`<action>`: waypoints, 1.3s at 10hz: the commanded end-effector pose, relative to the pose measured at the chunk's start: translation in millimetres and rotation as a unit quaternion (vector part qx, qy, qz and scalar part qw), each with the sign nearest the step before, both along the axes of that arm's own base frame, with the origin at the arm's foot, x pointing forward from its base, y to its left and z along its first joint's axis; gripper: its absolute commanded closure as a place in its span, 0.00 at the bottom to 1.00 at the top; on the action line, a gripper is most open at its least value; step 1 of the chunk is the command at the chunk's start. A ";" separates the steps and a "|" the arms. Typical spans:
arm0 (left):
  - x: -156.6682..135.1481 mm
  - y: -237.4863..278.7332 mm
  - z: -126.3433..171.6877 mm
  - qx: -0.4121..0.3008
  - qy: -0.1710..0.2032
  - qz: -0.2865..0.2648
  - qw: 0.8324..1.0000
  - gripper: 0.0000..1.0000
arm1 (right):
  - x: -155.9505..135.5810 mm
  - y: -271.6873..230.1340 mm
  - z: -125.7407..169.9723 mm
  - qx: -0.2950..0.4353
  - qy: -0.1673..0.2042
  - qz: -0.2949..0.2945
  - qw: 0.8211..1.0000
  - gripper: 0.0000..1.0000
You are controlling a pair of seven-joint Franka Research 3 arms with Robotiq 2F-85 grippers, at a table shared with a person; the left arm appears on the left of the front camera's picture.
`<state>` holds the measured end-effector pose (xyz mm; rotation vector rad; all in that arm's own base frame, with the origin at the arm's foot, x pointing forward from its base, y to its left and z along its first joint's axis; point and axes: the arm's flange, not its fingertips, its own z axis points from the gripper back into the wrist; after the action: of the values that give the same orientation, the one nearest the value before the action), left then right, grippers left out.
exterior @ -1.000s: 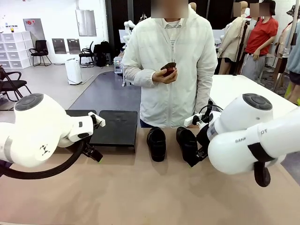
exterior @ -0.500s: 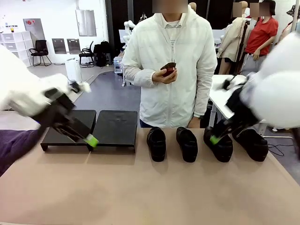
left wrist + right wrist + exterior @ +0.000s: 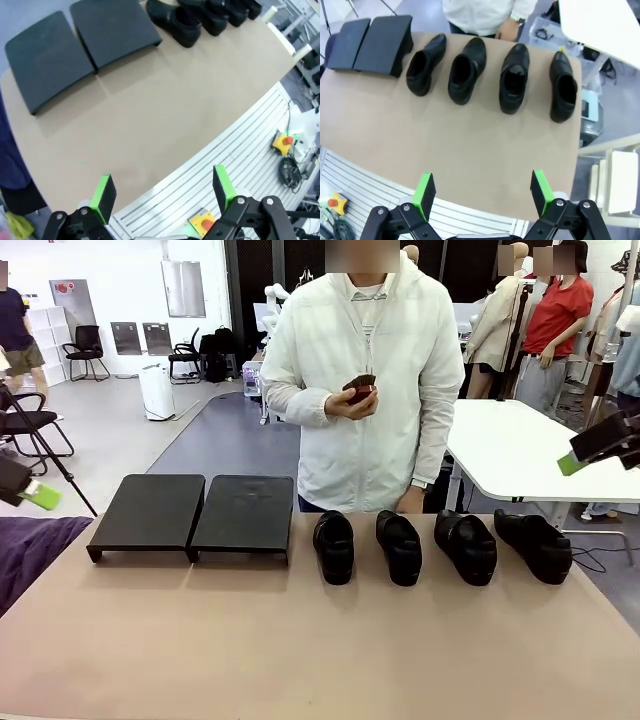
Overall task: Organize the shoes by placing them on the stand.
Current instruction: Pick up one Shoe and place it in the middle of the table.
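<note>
Black and glossy, four shoes (image 3: 399, 547) are lined up in a row on the tan table (image 3: 300, 650), right of centre and close to its far edge. They are just in front of a person (image 3: 365, 360) (white jacket, a small dark red object held at chest height). In the right wrist view the toes are seen to point toward the far side and the openings toward the near side. The shoes are set apart from one another, none touching.

The stand (image 3: 243, 510) is placed to the left of the row, along the same far edge. It is made of two matte-black panels set side by side, and nothing is carried on it. The leftmost shoe (image 3: 333, 547) is found just beside the stand's right panel, not touching it. A purple cloth (image 3: 30, 550) is seen at the table's left edge.

The left gripper (image 3: 162, 189) is held high off the near left corner of the table. Its jaws are spread wide, the green pads well apart, and nothing is gripped between them. The right gripper (image 3: 482, 188) is likewise held high, wide open and empty, with all four shoes and the stand seen below it. In the front view a green pad of each gripper is caught at the left and right edges, well clear of the table.
</note>
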<state>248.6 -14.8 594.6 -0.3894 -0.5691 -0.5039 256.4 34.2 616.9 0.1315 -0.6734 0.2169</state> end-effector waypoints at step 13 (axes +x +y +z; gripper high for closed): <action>8.8 -31.4 -3.1 0.003 0.000 -0.032 0.999 0.00 | 6.4 17.8 -7.3 -0.008 0.012 0.028 1.000 0.00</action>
<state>255.2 -48.3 590.8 -0.3914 -0.5428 -0.5571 261.9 53.8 608.6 0.1236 -0.6406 0.2655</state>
